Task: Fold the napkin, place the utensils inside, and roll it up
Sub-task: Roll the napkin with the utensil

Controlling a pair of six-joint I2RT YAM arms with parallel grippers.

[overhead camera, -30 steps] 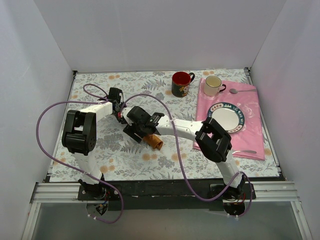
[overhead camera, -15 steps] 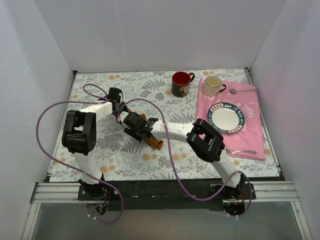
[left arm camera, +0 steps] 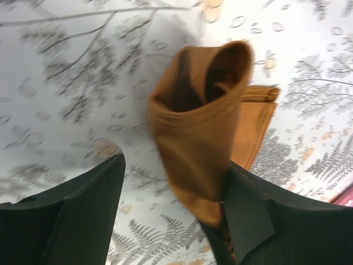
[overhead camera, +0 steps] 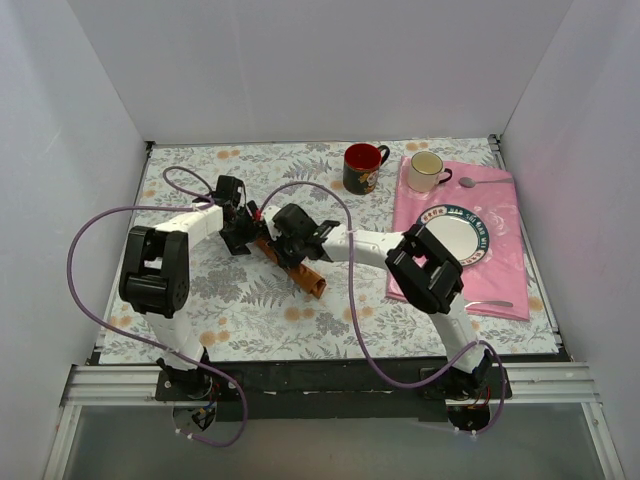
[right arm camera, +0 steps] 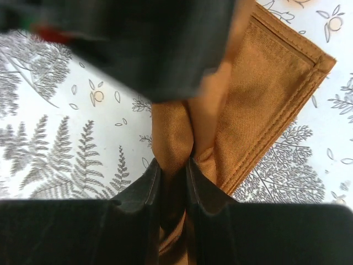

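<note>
The floral-covered bench (overhead camera: 200, 310) is carrying a pink cloth (overhead camera: 500, 240) along its right edge, with a plate (overhead camera: 472, 226) sitting on it. The rust-orange napkin (overhead camera: 308, 278) is lying near the bench's middle, well apart from the pink cloth. It is already wound into a loose tube, and in the left wrist view the napkin (left arm camera: 193, 143) is showing an open, dark end with a flat flap trailing behind.

The right gripper (right arm camera: 171, 165) is pinching a bunched fold of the napkin (right arm camera: 265, 94), jaws pressed together on the cloth. The left gripper (left arm camera: 175, 165) is straddling the tube with jaws spread; the roll is leaning on one finger (left arm camera: 248, 215) and sitting clear of the other.

A slim silver utensil (overhead camera: 488, 303) is lying on the pink cloth's near edge, and a spoon (overhead camera: 482, 182) is lying by its far edge. No metal is showing inside the tube, so folding and rolling are looking well advanced, while tucking utensils in is looking undone or unconfirmed.
</note>
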